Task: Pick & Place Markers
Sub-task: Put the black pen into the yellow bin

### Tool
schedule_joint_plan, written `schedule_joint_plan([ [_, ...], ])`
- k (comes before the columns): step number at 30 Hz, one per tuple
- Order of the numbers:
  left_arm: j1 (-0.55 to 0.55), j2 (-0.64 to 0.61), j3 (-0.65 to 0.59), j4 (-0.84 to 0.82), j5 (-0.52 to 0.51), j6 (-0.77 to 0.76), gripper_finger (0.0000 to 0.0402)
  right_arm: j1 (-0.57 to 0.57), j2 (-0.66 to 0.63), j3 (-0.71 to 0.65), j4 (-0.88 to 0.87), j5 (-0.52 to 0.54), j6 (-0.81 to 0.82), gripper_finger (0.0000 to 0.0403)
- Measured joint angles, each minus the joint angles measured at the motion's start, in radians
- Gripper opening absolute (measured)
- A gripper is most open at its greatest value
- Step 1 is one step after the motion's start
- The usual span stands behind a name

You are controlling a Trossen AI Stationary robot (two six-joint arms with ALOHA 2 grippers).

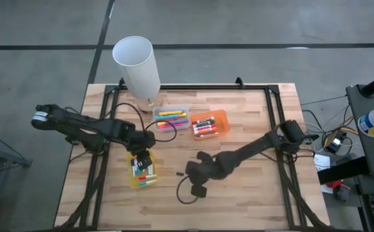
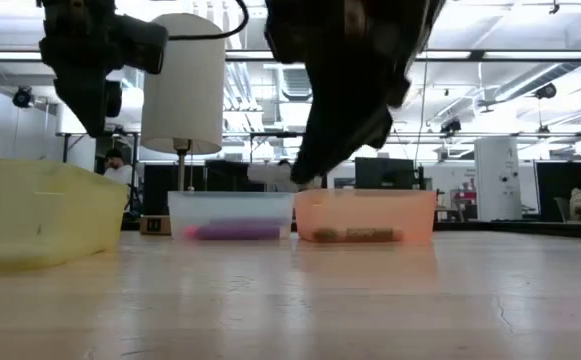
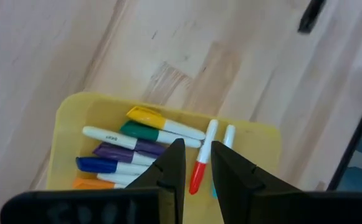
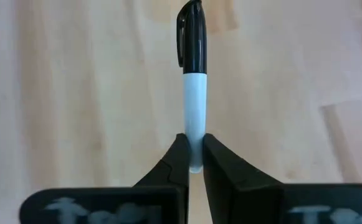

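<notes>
Pinching black-capped marker [image 4: 193,74], right gripper [image 4: 194,155] jaws closed on barrel.

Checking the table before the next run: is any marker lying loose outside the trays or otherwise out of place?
One black-capped marker is out of the trays, but the right hand is shut on its white barrel. The other markers visible lie in the yellow tray, clear tray and orange tray.

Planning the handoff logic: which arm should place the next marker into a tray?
Right. The right tool is already shut on the black-capped marker above bare table, so it only needs carrying to a tray. The left tool hangs over the yellow tray, apparently holding nothing.
</notes>
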Motion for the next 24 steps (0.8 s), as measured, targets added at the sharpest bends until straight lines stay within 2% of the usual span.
schedule_joint_plan([
  [4, 0.000, -0.008, 0.035, 0.001, 0.008, 0.002, 0.0069, -0.019, -0.014, 0.056, -0.023, -0.008, -0.001, 0.0017],
  [9, 0.000, -0.032, 0.082, 0.024, 0.008, 0.023, 0.0069, -0.030, -0.047, 0.146, -0.019, 0.099, -0.029, 0.0017],
  [13, 0.000, -0.072, 0.107, 0.095, 0.008, 0.037, 0.0069, -0.037, -0.051, 0.214, -0.025, 0.177, -0.035, 0.0017],
  [20, 0.000, -0.164, 0.144, 0.224, 0.022, 0.063, 0.0069, -0.054, -0.054, 0.291, -0.030, 0.220, -0.024, 0.0015],
  [24, 0.000, -0.213, 0.144, 0.338, 0.022, 0.063, 0.0069, -0.054, -0.054, 0.343, -0.024, 0.281, -0.037, 0.0015],
])
